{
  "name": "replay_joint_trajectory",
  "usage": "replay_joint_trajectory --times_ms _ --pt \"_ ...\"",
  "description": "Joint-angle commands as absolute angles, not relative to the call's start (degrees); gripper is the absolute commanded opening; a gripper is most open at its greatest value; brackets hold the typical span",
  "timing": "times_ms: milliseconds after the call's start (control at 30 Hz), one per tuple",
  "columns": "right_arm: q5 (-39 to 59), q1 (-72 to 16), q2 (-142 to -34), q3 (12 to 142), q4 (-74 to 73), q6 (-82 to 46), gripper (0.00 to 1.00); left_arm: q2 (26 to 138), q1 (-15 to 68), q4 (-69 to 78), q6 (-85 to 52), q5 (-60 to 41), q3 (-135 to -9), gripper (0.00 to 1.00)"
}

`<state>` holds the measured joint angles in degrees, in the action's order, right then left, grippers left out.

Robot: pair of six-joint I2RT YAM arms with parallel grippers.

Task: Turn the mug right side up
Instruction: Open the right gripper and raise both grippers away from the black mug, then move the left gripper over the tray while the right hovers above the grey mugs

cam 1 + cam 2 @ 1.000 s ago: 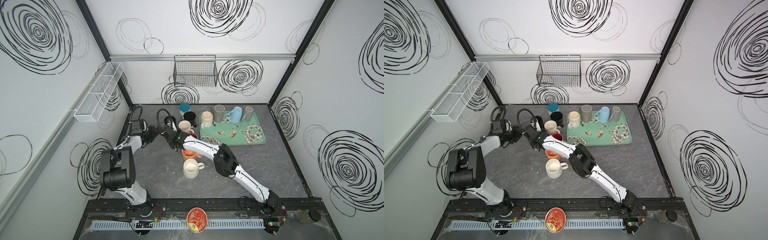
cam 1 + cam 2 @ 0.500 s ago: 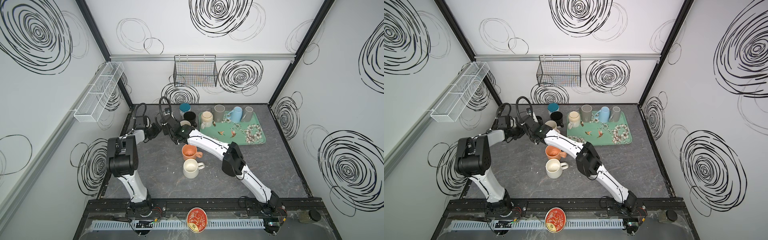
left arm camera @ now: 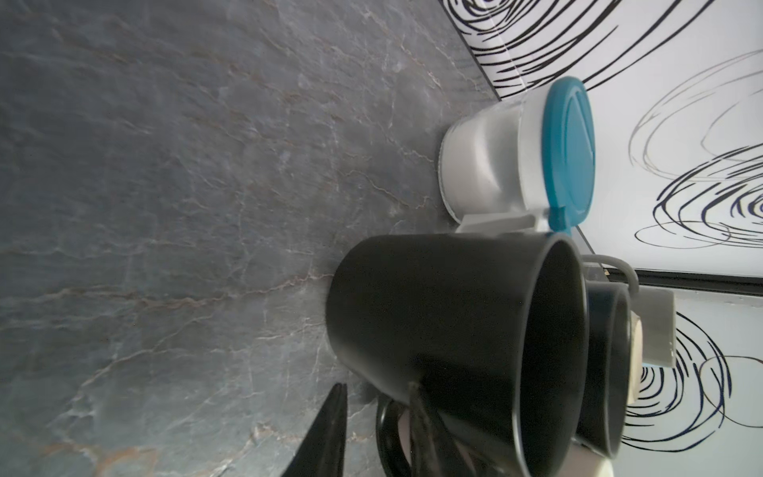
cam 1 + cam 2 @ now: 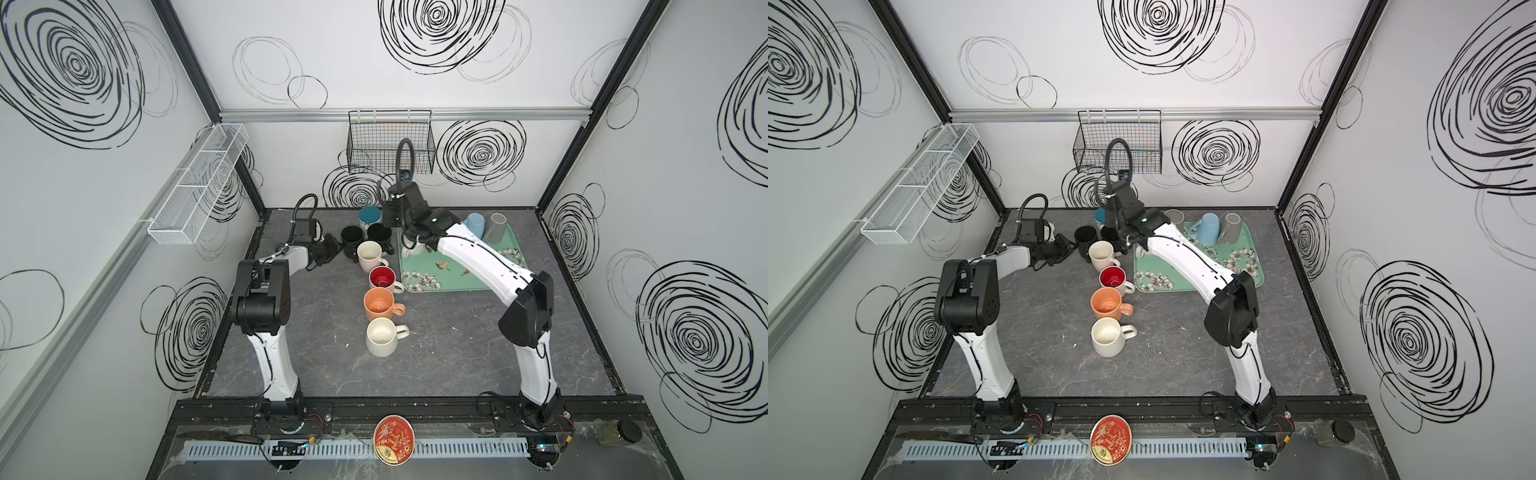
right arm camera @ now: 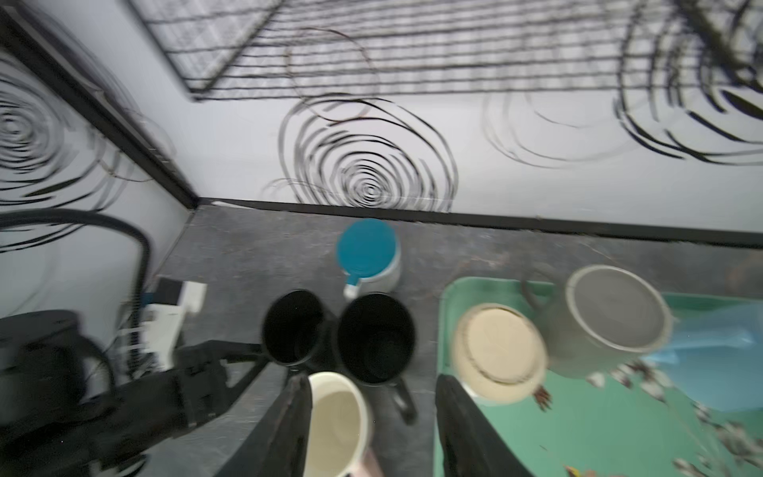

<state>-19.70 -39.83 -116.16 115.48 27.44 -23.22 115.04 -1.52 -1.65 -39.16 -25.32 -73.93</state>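
Note:
An upright black mug [image 4: 352,237] stands on the table at the back left. My left gripper [image 4: 330,247] is partly open beside it, and its handle shows between the fingers in the left wrist view [image 3: 376,388]. My right gripper [image 5: 373,384] hangs open and empty above the gap between an upright cream mug [image 5: 338,417] and the green tray [image 5: 598,433]. On the tray stand several upside-down mugs: a cream one [image 5: 499,351] just beside the right gripper, a grey one [image 5: 615,309] and a light blue one [image 4: 473,224].
A second black mug [image 4: 379,235] and a white mug with a teal lid [image 4: 370,216] stand close behind. Cream, red [image 4: 382,277], orange [image 4: 379,305] and cream [image 4: 380,336] upright mugs form a row down the middle. A wire basket [image 4: 390,141] hangs on the back wall.
The right gripper opened and swung from the left gripper's side back over the tray's far left corner. The left gripper closed partway and moved slightly toward the back.

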Motion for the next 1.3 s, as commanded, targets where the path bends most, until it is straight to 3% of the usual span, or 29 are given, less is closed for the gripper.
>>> replay_joint_trajectory --times_ms 0,333,600,733,867,1267 --pt "-14.9 -34.5 -111.3 109.0 25.2 -24.0 0.54 115.2 -1.5 -3.9 -39.8 -23.6 -76.6 0.31" --pt "-8.5 -15.2 -108.8 102.2 30.2 -22.7 0.6 105.0 0.0 -16.9 -31.6 -15.9 -80.2 0.34" --pt "-7.0 -5.7 -111.5 98.1 25.9 -20.8 0.61 96.5 10.4 -19.7 -29.5 -9.2 -79.6 0.35" --pt "-7.5 -3.4 -115.3 101.8 26.0 -20.3 0.64 94.5 18.1 -19.1 -30.6 -6.9 -78.4 0.36" --pt "-9.0 -2.4 -119.3 106.0 25.5 -18.8 0.75 93.9 24.5 -16.3 -32.2 -4.6 -76.5 0.37" --pt "-0.2 2.1 -135.7 126.1 31.9 -15.3 0.75 95.9 35.7 -10.9 -35.4 -2.7 -74.8 0.37"
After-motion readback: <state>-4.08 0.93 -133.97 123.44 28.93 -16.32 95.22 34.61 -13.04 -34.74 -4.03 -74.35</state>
